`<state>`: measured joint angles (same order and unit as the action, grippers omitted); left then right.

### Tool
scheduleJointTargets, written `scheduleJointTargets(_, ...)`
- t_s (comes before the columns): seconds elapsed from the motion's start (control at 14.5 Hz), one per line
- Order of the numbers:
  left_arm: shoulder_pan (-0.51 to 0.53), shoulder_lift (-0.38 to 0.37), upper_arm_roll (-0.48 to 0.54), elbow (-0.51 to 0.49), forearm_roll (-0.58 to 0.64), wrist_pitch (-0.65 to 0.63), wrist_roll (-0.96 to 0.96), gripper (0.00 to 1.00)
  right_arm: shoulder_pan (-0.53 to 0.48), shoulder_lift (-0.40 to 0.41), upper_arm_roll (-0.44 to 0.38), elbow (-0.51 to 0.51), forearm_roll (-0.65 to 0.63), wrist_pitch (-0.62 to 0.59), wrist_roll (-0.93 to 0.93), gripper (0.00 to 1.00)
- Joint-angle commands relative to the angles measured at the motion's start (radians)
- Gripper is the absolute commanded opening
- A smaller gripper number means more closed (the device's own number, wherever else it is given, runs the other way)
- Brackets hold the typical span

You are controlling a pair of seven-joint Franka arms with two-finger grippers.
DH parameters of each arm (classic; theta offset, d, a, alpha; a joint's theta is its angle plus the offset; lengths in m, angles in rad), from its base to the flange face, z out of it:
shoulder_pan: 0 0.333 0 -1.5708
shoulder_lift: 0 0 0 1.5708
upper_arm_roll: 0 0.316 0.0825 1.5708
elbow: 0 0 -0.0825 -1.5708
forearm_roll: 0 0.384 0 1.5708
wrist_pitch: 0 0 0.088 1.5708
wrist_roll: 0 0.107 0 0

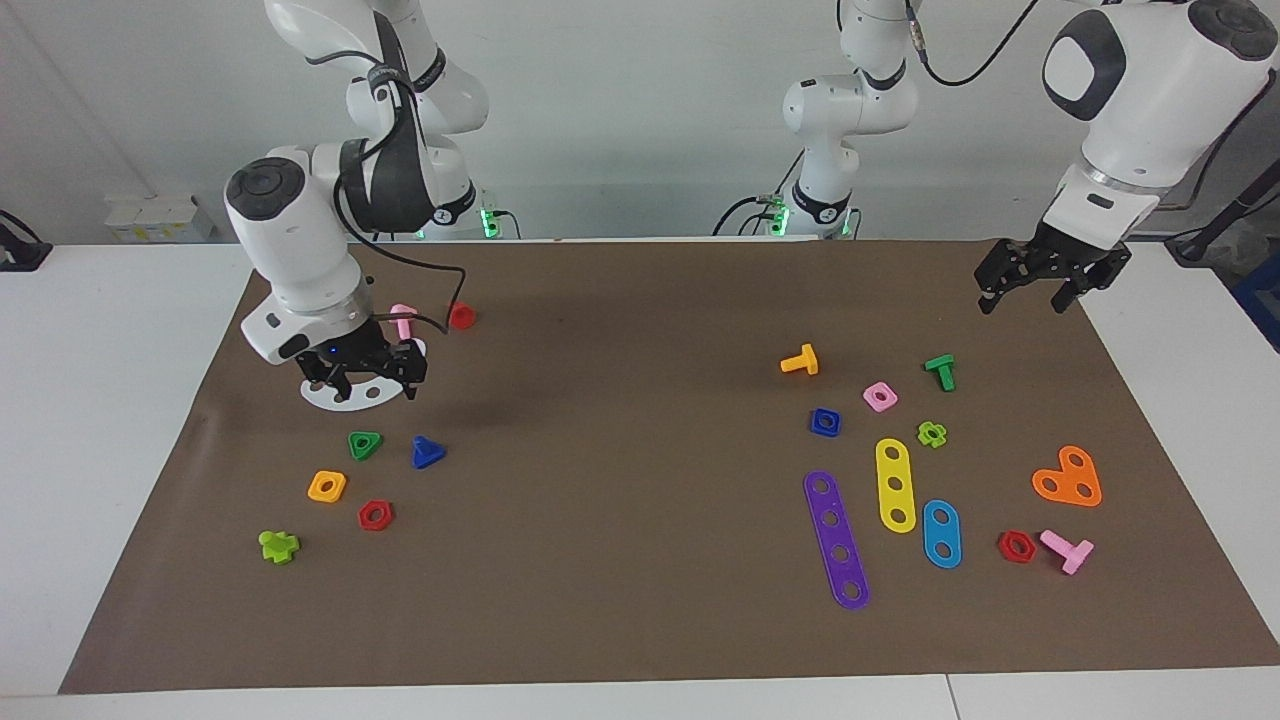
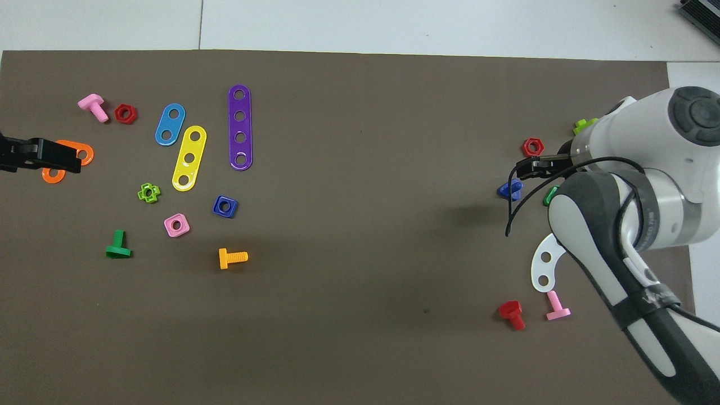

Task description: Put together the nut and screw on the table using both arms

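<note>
The dark blue square nut [image 1: 825, 422] lies on the brown mat [image 1: 640, 620] toward the left arm's end; it also shows in the overhead view [image 2: 225, 206]. The dark blue screw [image 1: 428, 452] with its triangular head lies toward the right arm's end, and shows in the overhead view [image 2: 509, 189]. My right gripper [image 1: 365, 380] is open and empty, raised over the mat between a white curved plate and the screw, apart from it. My left gripper [image 1: 1030, 292] is open and empty, held up over the mat's corner at the left arm's end.
Beside the screw lie a green triangular nut [image 1: 365, 445], an orange-yellow square nut [image 1: 327, 486], a red hex nut [image 1: 375, 515] and the white curved plate [image 1: 345, 400]. Near the blue nut lie a pink square nut [image 1: 880, 396], an orange bolt [image 1: 800, 361] and coloured strips [image 1: 836, 538].
</note>
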<state>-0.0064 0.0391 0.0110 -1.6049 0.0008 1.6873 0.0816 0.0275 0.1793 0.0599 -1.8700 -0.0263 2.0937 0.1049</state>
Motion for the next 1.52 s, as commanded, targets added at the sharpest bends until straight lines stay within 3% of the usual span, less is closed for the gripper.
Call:
scheduleJointTargets(0.0, 0.003, -0.018, -0.002, -0.020, 0.007, -0.036, 0.007, 1.00, 0.008, 0.032, 0.003, -0.027, 0.014, 0.067, 0.016, 0.87)
scheduleJointTargets(0.62, -0.012, -0.027, -0.012, -0.059, 0.004, 0.003, 0.012, 1.00, -0.011, 0.091, 0.003, -0.078, 0.008, 0.209, 0.004, 0.81)
scheduleJointTargets(0.83, -0.064, 0.042, -0.013, -0.058, -0.005, 0.026, -0.035, 1.00, 0.002, 0.103, 0.003, -0.092, 0.006, 0.233, 0.007, 0.80)
scheduleJointTargets(1.03, -0.095, 0.120, -0.013, -0.087, -0.030, 0.165, -0.082, 0.99, 0.003, 0.100, 0.003, -0.107, 0.006, 0.235, 0.007, 0.77)
scheduleJointTargets(1.24, -0.110, 0.131, -0.016, -0.203, -0.054, 0.316, -0.074, 0.96, 0.003, 0.097, 0.003, -0.120, 0.006, 0.236, 0.006, 0.76)
scheduleJointTargets(1.45, -0.158, 0.212, -0.019, -0.256, -0.073, 0.429, 0.031, 0.95, 0.003, 0.091, 0.001, -0.139, 0.005, 0.235, 0.007, 0.73)
